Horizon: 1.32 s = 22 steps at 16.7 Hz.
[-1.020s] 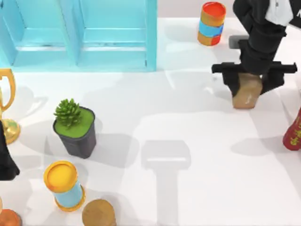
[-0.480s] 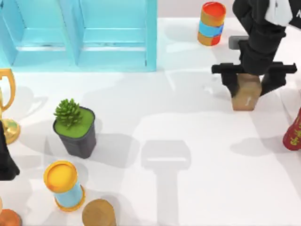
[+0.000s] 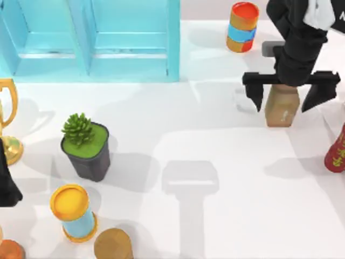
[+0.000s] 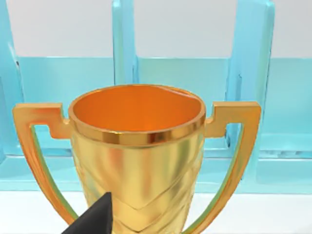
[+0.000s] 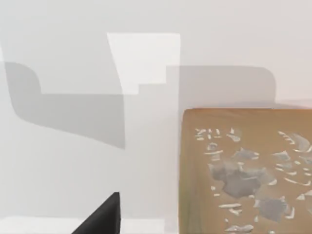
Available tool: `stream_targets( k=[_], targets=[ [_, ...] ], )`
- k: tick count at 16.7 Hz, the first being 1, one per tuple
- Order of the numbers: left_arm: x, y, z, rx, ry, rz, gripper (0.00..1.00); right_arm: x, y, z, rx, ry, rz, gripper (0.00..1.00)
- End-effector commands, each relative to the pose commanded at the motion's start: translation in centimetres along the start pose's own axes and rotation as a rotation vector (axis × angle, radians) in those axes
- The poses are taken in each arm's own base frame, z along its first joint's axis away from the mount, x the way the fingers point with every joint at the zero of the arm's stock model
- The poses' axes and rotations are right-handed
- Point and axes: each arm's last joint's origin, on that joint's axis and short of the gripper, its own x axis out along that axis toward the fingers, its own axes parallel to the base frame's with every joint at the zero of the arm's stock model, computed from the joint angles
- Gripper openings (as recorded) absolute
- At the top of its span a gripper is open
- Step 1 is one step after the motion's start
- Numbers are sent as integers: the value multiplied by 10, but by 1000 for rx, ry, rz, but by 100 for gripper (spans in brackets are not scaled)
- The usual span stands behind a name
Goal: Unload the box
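Brown bottle (image 3: 281, 106), right gripper (image 3: 288, 97) spread

Bright, even illumination. Soft-edged shadows fall across the white counter (image 3: 215, 135) below the right fingers (image 3: 253, 94). Mild glare on the trophy (image 4: 139, 156).

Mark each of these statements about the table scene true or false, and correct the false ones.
1. The right gripper has its fingers spread apart on either side of the tan brown bottle. True.
2. The tan brown bottle lies on its side. False: it stands on the white table.
3. The green succulent in a dark grey pot sits at the table's right side. False: it sits toward the left.
4. The gold trophy cup stands in front of the light blue compartmented box. True.
5. The red, orange and blue can is inside the box. False: it stands on the table to the right of it.
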Motion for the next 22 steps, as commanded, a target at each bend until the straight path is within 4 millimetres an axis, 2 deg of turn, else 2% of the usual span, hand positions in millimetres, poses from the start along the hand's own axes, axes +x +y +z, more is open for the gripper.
stream_targets(
  k=[4,6,13,19,20,22],
  targets=[
    [0,0,0,0,0,0,100,-1,-1,0,2,0,0,100],
    [0,0,0,0,0,0,100,-9,0,2,3,3,-1,100],
    [0,0,0,0,0,0,100,-75,0,1,1,2,0,100],
    [0,0,0,0,0,0,100,-80,-1,0,0,0,0,100],
    [0,0,0,0,0,0,100,-81,-7,1,0,1,0,100],
    [0,0,0,0,0,0,100,-86,-33,1,0,1,1,100]
  ],
)
